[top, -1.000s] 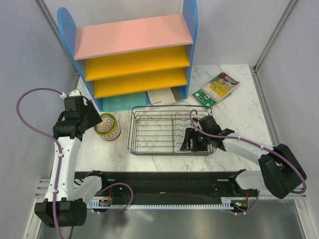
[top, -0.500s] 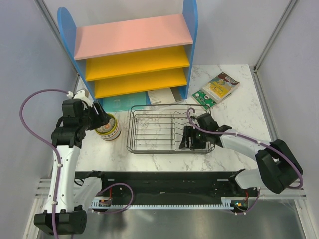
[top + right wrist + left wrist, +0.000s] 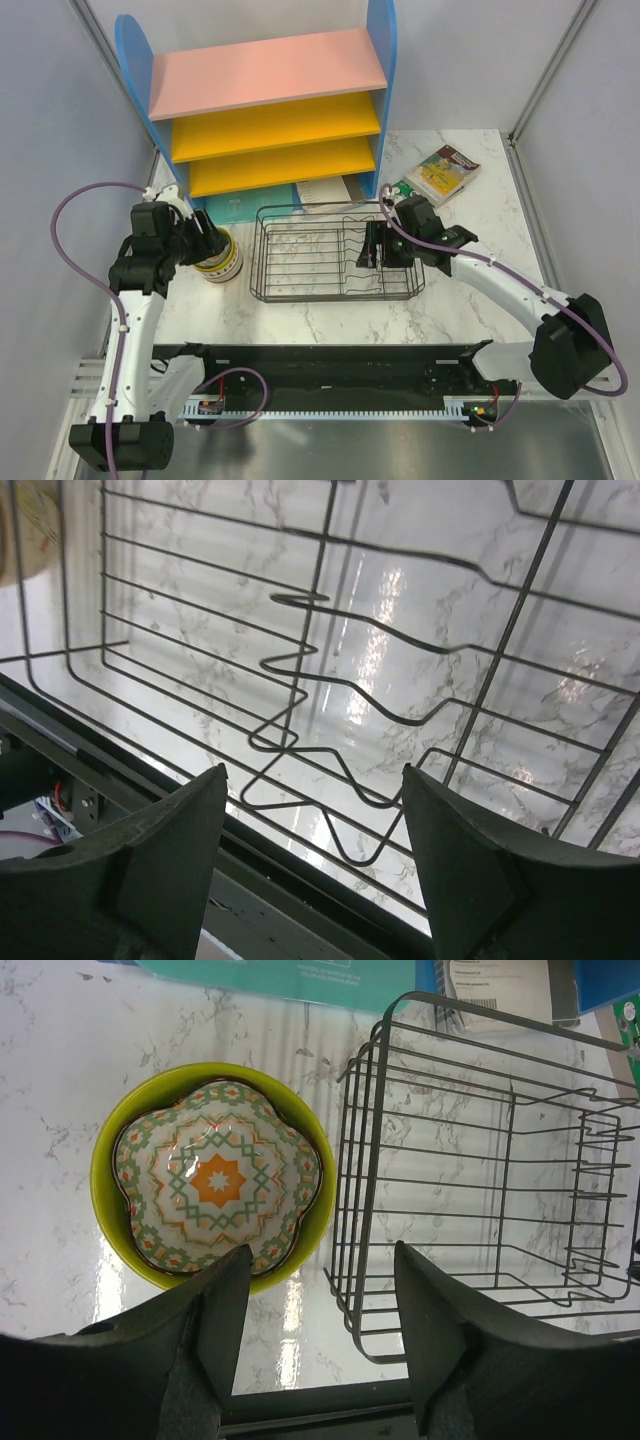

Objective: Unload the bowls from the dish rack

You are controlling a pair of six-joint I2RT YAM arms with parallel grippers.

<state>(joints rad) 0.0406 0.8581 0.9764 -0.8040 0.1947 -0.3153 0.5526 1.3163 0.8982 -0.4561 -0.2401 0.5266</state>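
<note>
The black wire dish rack stands mid-table with no bowl in it. Left of it on the marble sits a patterned bowl nested in a lime-green bowl; the stack also shows in the top view. My left gripper hovers over the stack's left side, open and empty, its gap above the bare table between the bowls and the rack. My right gripper is open and empty above the rack's right half, with only wires below its gap.
A blue shelf unit with pink and yellow boards stands behind the rack. A teal sheet and papers lie at its foot. A green card and a booklet lie at the back right. A black rail runs along the near edge.
My right gripper has moved from the rack's near right corner toward its far side, and the rack has shifted slightly left and back. My left gripper has come in over the bowls.
</note>
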